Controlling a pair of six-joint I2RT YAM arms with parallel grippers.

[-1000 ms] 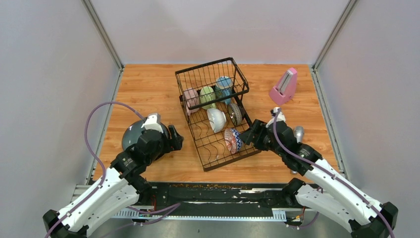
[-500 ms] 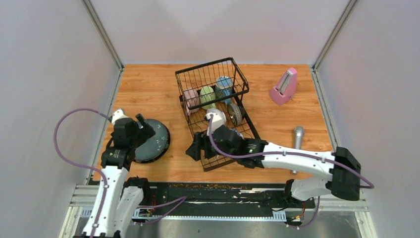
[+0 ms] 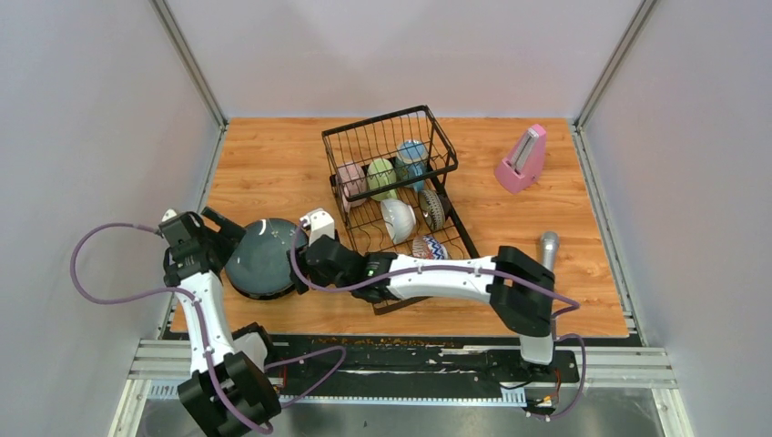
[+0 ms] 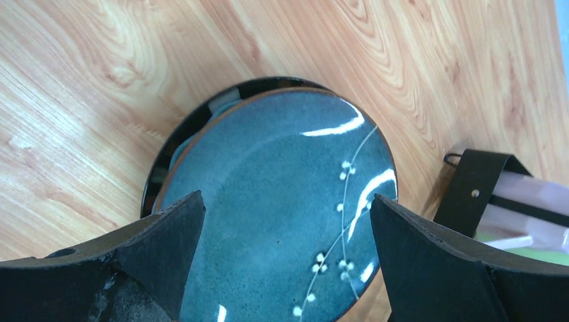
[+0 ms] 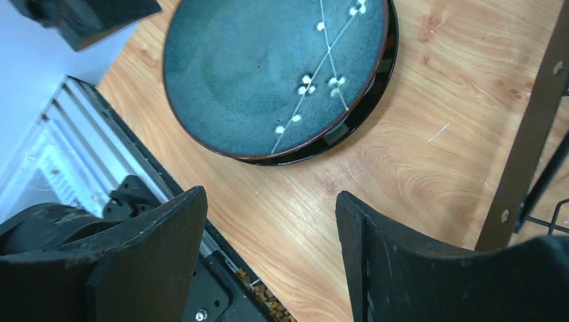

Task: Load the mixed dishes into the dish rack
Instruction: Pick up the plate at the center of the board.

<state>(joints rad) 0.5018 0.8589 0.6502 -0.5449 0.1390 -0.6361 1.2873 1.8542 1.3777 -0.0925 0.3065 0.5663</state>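
Note:
One dark blue-grey speckled plate lies on a black-rimmed tambourine on the table, left of the dish rack [image 3: 452,228]; they also show in the left wrist view [image 4: 282,194] and the right wrist view [image 5: 268,67]. My left gripper [image 3: 221,232] is open and empty at the stack's left edge, its jaws [image 4: 285,198] spread over the plate. My right gripper [image 3: 296,271] is open and empty at the stack's right front edge, over bare wood [image 5: 270,194]. The rack holds pink [image 3: 350,179], pale-green [image 3: 380,177] and blue [image 3: 411,157] mugs, and white [image 3: 398,220], dark [image 3: 431,209] and patterned [image 3: 428,248] bowls.
A pink metronome [image 3: 521,159] stands at the back right. A silver microphone [image 3: 548,248] lies right of the rack. My right arm stretches across the rack's front end. The rack's frame [image 5: 530,134] is close on the right gripper's right. The table's front edge [image 5: 221,248] lies just below it.
My right gripper has moved left from the rack's front corner to the plate. My left gripper has drawn back left, off the stack's top to its left edge.

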